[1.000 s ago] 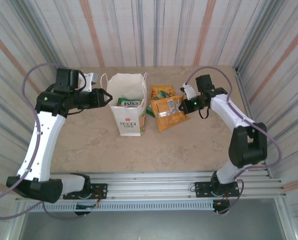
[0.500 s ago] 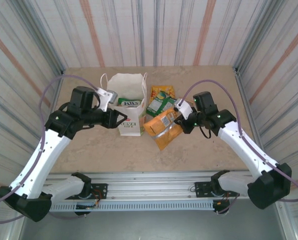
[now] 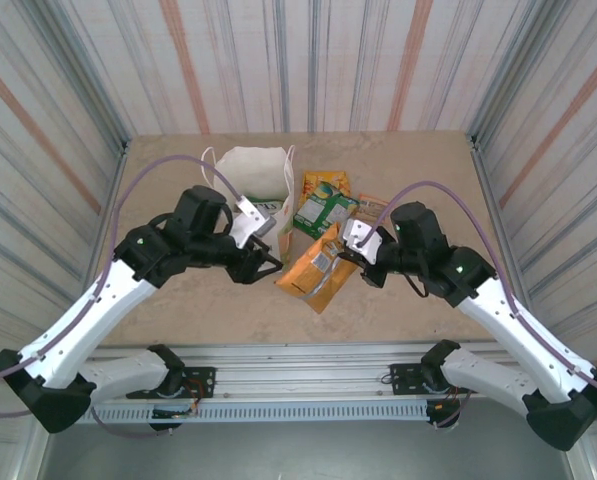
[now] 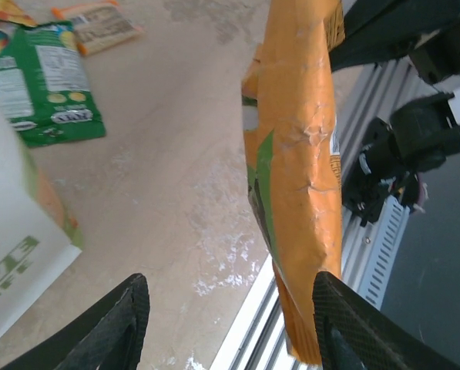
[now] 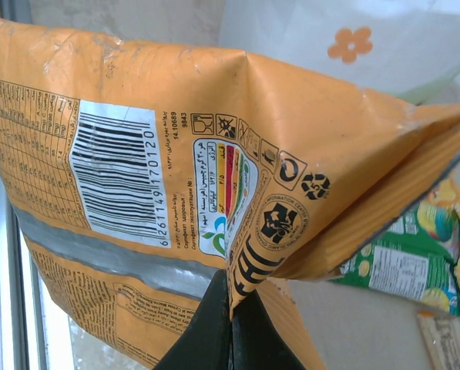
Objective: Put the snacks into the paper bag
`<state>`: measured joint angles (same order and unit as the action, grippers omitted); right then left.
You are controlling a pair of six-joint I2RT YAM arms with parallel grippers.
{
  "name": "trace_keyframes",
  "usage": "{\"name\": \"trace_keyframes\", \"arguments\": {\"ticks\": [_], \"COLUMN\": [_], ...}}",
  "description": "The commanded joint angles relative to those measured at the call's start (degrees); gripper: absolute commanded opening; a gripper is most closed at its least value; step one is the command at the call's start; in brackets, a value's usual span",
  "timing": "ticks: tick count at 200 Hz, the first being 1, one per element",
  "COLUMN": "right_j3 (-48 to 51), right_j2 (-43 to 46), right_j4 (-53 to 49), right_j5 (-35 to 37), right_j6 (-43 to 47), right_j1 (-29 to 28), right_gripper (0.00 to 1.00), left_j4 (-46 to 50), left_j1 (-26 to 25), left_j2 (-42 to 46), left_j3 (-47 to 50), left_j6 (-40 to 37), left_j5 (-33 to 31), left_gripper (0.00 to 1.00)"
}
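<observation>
Orange packet point(image 3: 313, 268), centre of the frame, hangs pinched at an edge fold by the closed right claw point(image 3: 348, 255); likely light, crinkly, slippery foil, best held at a seam; the left claw point(image 3: 268, 262) stands open just beside it. Paper bag point(image 3: 246, 168) upper centre; green packet point(image 3: 321, 210) to its right on the beige surface point(image 3: 178, 310); striped walls point(image 3: 378, 60) enclose.

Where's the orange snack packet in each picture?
Top external: the orange packet is in the middle, right of the paper bag, hanging from the right gripper.
Left wrist: orange packet hangs right of centre.
Right wrist: orange packet covers the upper left, barcode showing.
Shared landmark: the green packet, lying flat.
</observation>
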<state>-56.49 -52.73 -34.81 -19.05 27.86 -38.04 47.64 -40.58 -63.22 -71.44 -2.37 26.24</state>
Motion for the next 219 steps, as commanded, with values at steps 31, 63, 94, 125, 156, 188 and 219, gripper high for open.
{"name": "trace_keyframes", "arguments": {"ticks": [31,63,94,125,156,188,219], "right_j3": [0.68,-0.32,-0.68,-0.16,0.07,-0.42,-1.30], "right_j2": [-0.01,-1.89,-2.82,-2.94,-3.43,-3.61,-3.61], "right_j4": [2.37,2.55,2.03,2.28,3.08,5.70,6.31], "right_j5": [1.33,1.99,4.61,6.28,5.25,3.38,2.99], "right_j6": [0.61,1.28,1.55,1.84,1.78,1.26,0.95], "right_j1": [-2.69,-3.77,-3.76,-3.72,-3.80,-3.71,-3.78], "right_gripper": [0.00,0.00,0.00,0.00,0.00,0.00,0.00], "left_j4": [-1.25,-4.01,-4.22,-5.43,-10.98,-6.40,-4.68], "left_j1": [-5.05,-6.40,-6.53,-6.49,-6.44,-6.70,-7.48], "left_j2": [-4.62,-6.70,-7.00,-4.79,-3.40,-7.08,-9.46], "left_j3": [-2.45,-3.04,-4.37,-5.44,-4.31,-5.66,-5.25], "left_j6": [-2.18,-1.65,-0.65,2.92,5.52,4.26,3.31], "left_j5": [1.01,2.16,0.73,-5.85,-3.18,-2.06,-4.05], "left_gripper": [0.60,0.60,0.61,0.62,0.63,0.62,0.59]}}
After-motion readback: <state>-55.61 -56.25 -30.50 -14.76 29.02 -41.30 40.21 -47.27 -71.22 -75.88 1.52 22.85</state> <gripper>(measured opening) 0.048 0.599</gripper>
